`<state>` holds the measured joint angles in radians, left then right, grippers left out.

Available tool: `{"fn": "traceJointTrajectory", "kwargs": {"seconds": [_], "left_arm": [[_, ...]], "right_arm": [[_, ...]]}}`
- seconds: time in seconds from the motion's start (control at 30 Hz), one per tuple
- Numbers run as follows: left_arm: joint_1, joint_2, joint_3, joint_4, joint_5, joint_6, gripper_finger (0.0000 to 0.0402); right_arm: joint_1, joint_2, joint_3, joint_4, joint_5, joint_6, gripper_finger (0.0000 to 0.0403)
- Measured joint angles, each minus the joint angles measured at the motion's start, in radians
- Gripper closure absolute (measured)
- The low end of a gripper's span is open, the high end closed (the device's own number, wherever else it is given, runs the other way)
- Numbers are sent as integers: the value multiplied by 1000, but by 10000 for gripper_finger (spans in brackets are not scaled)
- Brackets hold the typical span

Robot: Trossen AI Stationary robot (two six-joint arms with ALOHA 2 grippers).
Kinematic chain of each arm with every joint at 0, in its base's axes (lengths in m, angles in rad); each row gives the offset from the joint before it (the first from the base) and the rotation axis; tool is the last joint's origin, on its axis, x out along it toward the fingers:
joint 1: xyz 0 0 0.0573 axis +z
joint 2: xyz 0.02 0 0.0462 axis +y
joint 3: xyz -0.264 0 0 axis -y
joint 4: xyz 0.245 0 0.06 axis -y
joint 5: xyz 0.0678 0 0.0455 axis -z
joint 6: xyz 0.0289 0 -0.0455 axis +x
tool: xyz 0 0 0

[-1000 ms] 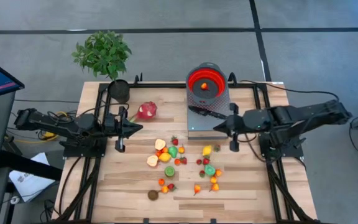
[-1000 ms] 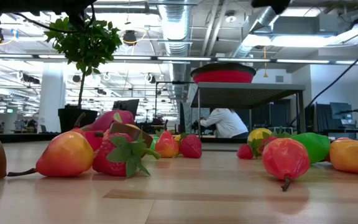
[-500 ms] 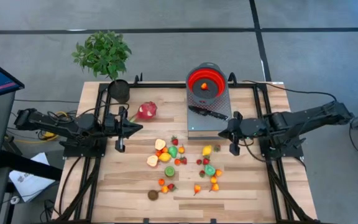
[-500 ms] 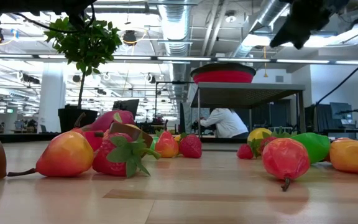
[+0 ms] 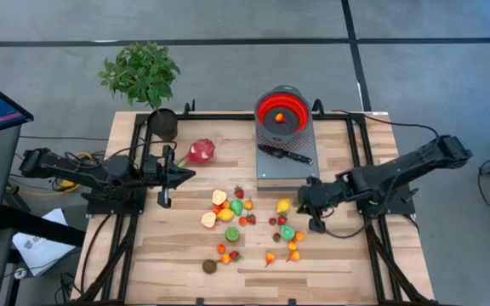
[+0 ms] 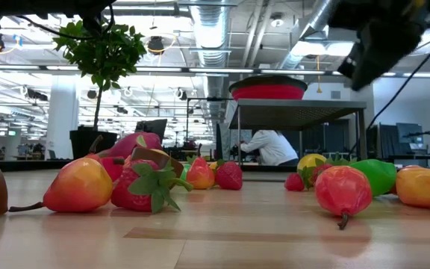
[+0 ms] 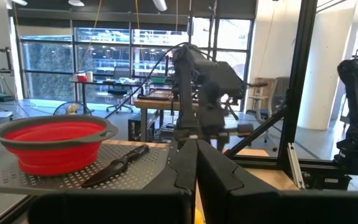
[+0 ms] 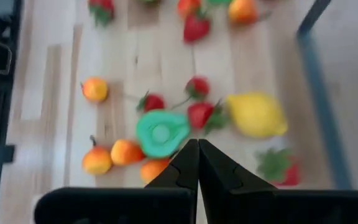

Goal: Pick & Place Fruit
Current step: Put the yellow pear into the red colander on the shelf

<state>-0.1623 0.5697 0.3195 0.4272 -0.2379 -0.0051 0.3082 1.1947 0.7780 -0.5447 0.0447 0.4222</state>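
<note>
Wooden table [image 5: 339, 255] shows no writing; right claw [image 5: 301, 197] pressed together above fruit [image 5: 287, 231]

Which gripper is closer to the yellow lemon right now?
Right. The right gripper, shut, hovers just beside the yellow lemon, on its right-arm side. The left gripper, also shut, waits well away near the dragon fruit.

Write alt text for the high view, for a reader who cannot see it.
Seen from above, small toy fruits lie scattered mid-table, with the right gripper above their right edge, jaws shut. The left gripper waits near a pink dragon fruit; a red bowl and knife sit on a raised shelf.
</note>
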Motion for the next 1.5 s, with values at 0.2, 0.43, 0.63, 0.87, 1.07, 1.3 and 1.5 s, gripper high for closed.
{"fn": "traceJointTrajectory", "kwargs": {"seconds": [0.2, 0.43, 0.63, 0.87, 1.07, 1.3, 1.5], "left_arm": [[0, 0, 0, 0, 0, 0, 399], [0, 0, 0, 0, 0, 0, 399], [0, 0, 0, 0, 0, 0, 399], [0, 0, 0, 0, 0, 0, 399], [0, 0, 0, 0, 0, 0, 399], [0, 0, 0, 0, 0, 0, 399], [0, 0, 0, 0, 0, 0, 399]], "right_arm": [[34, 114, 0, -1, -100, 109, 402], [89, 220, 0, 4, -127, 103, 402], [150, 283, 64, 3, -101, 77, 402], [172, 332, 142, -65, -72, 23, 403], [160, 333, 166, -88, -71, 50, 403], [148, 333, 166, -92, -70, 43, 346], [147, 333, 165, -92, -60, 112, 233]]}}
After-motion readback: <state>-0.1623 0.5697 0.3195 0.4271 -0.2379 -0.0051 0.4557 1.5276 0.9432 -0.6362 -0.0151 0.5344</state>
